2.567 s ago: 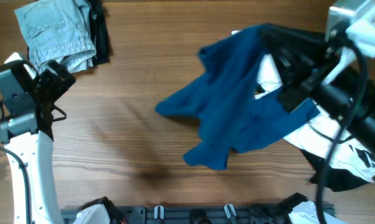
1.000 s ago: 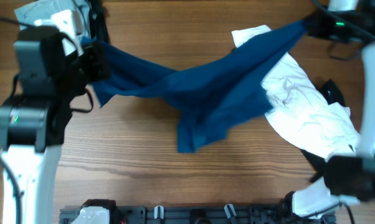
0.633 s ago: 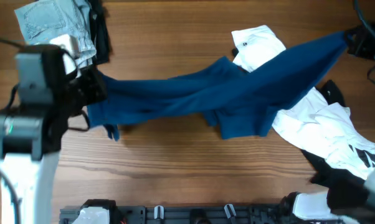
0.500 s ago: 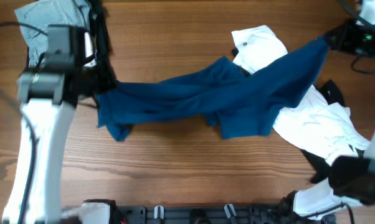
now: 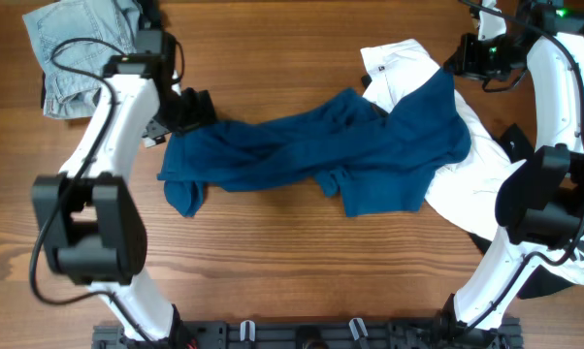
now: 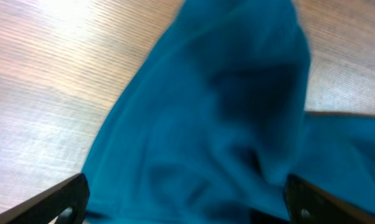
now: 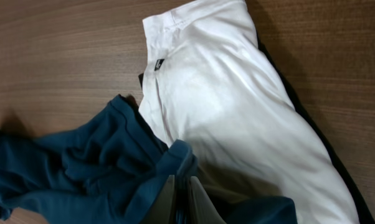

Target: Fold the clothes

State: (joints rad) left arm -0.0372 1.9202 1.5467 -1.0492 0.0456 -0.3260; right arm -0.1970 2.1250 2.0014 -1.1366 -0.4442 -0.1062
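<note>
Judging the large, plain dark blue garment [image 5: 311,160] as light, soft and wholly limp — nothing stiff or breakable in it, apt to sag, stretch and bunch wherever unsupported rather than slide. Lies as a rumpled, twisted band across the middle of the brown wooden tabletop [image 5: 273,281], left end well clear of the folded light denim piece [image 5: 79,44], right end draped over the smooth white garment [image 5: 399,63]. Best taken, probably, at corners or along a hem, at both ends together, pulling it flat ahead of any fold; pinching mid-cloth likely to raise only a heap.

Right jaws all but closed, nipping a bunched edge of the dark blue garment at the far corner of its right end. Left jaws spread wide at the left end, blue cloth between and beneath, clamping nothing as far as shown.

From overhead: the whole layout, with both ends, the overlap on the white garment and the twist at mid-length — yet no reading of either jaws' opening. From the right wrist: the pinch itself, plus a small dark label [image 7: 158,63] near the white garment's hem. From the left wrist: the open gap, somewhat blurred, and little besides blue folds and wood grain.
</note>
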